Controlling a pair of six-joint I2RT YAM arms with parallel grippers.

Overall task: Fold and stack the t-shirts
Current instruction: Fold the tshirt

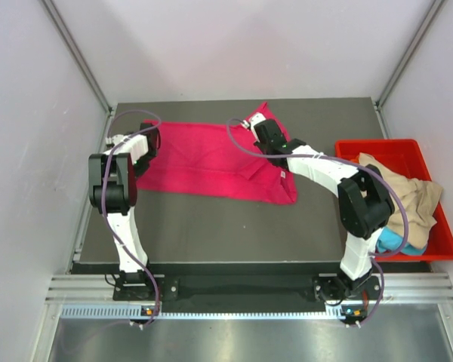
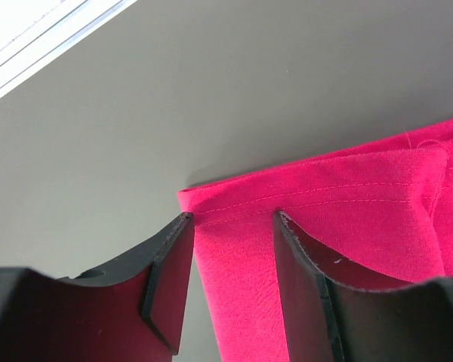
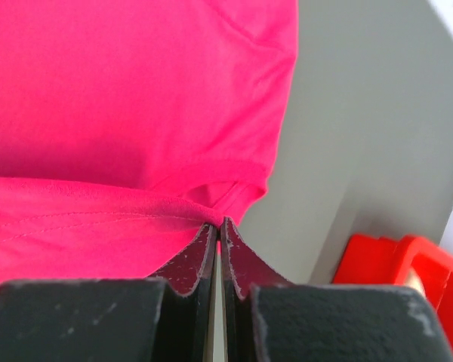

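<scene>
A magenta-pink t-shirt [image 1: 211, 162] lies spread across the back of the dark table. My left gripper [image 1: 152, 139] is at the shirt's left edge. In the left wrist view its jaws [image 2: 230, 222] stand open, astride the stitched hem corner of the pink t-shirt [image 2: 332, 211], and the cloth lies loose between the fingers [image 2: 170, 264]. My right gripper [image 1: 255, 124] is over the shirt's right part. In the right wrist view it [image 3: 220, 224] is shut, pinching a fold of the pink t-shirt [image 3: 136, 98] at its tips. More t-shirts lie in the bin: a tan-beige t-shirt [image 1: 409, 192] and a turquoise-blue t-shirt [image 1: 392, 241].
A rigid red bin [image 1: 392, 145] stands at the table's right edge beside the right arm; a corner of the red bin [image 3: 385, 264] shows in the right wrist view. Bare dark table [image 1: 211, 230] lies in front of the shirt. Grey walls close in the back and both sides.
</scene>
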